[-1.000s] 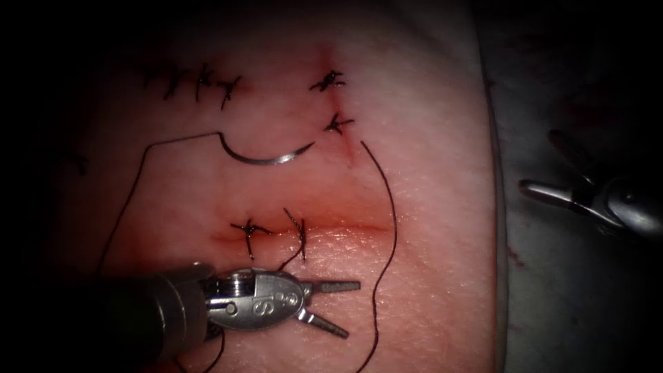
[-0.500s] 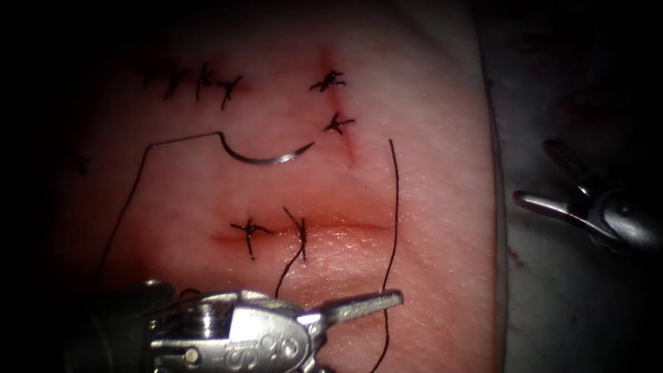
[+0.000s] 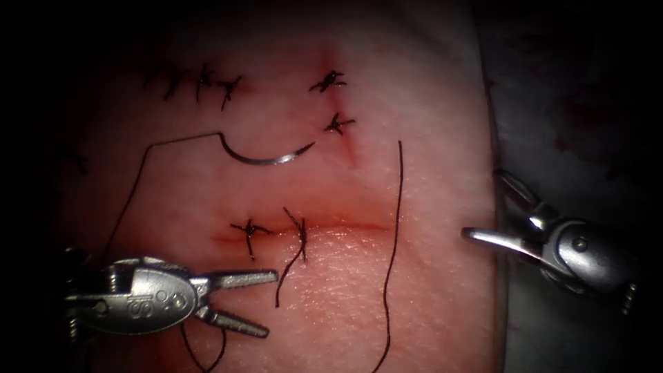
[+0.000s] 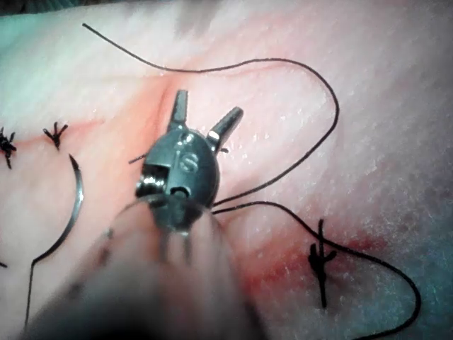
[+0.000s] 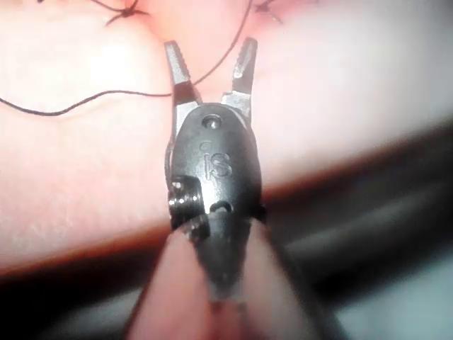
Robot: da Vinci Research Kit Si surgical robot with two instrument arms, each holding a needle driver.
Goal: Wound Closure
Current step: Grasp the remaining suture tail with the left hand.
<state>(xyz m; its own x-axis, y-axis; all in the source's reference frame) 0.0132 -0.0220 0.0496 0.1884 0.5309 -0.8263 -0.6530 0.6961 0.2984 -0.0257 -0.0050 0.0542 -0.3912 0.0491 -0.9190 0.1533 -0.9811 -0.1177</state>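
Left end effector [image 3: 259, 304] is seen low on the tissue [image 3: 428, 83], left of the trailing thread, jaws spread and nothing grasped. Same state is confirmed in the left wrist view [image 4: 205, 117]: both jaws apart, resting over bare tissue with thread looping past them, not between them as far as can be told.

Right end effector [image 3: 494, 207] is seen at the tissue's right edge, jaws apart, nothing held. In the right wrist view [image 5: 211, 64] the jaws are spread; a strand of thread passes across behind the gap, and whether it is touched cannot be told.

Needle [image 3: 266, 157] is lying free on the tissue above the horizontal cut [image 3: 345, 228], not in the tissue, held by neither tool. It is also seen in the left wrist view [image 4: 71, 205]. Thread [image 3: 395, 228] is attached at the needle's blunt end and runs left and down toward the left tool; a long free strand hangs right of the stitches.

Progress, as judged: two stitches [image 3: 276, 231] are placed on the left part of the horizontal cut; the right part is still unclosed, with red fluid [image 3: 228, 238] along it. Knotted stitches [image 3: 331, 100] are seen on the short upper cut, and a row [image 3: 197, 84] further left. Closure is judged partly done; the rest of the horizontal cut is left.
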